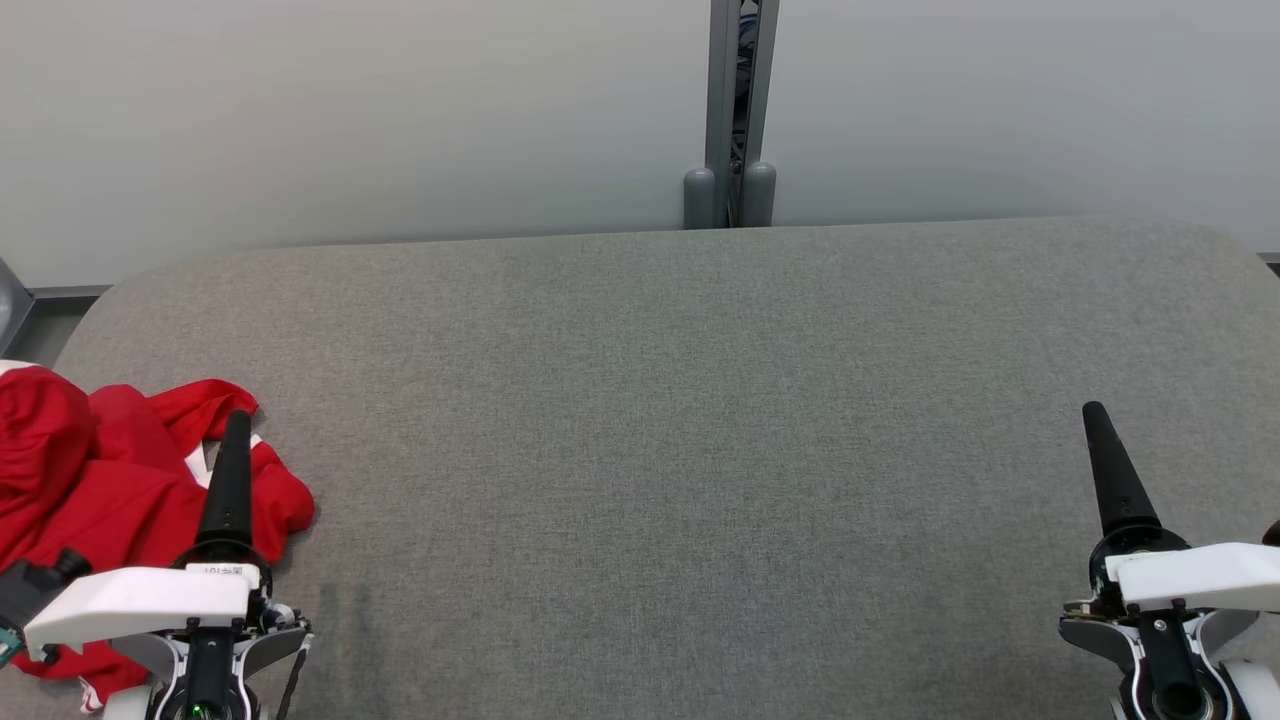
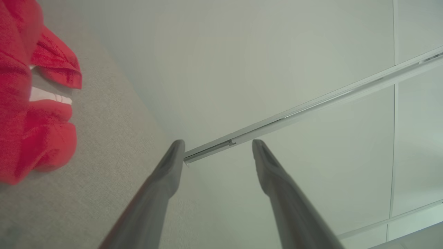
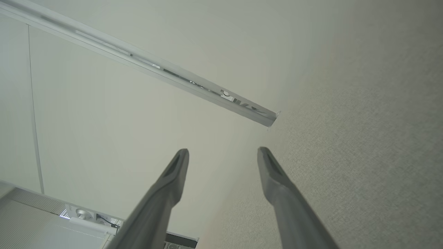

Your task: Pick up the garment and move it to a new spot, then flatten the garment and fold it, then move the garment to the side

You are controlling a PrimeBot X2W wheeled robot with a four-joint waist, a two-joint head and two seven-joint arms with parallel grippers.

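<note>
The garment (image 1: 100, 470) is a crumpled red heap with a bit of white trim, lying at the near left edge of the grey fabric-covered table (image 1: 640, 450). My left gripper (image 1: 238, 420) hovers over the heap's right side, fingers pointing away from me. In the left wrist view the garment (image 2: 20, 103) lies off to the left of my left gripper (image 2: 218, 142), which is open with nothing between its fingers. My right gripper (image 1: 1093, 408) is at the near right over bare table. In the right wrist view it (image 3: 223, 150) is open and holds nothing.
A pale partition wall runs behind the table, with a grey metal post (image 1: 735, 110) at its middle. The table's rounded far corners and left edge are in view. Wide bare grey surface lies between the two grippers.
</note>
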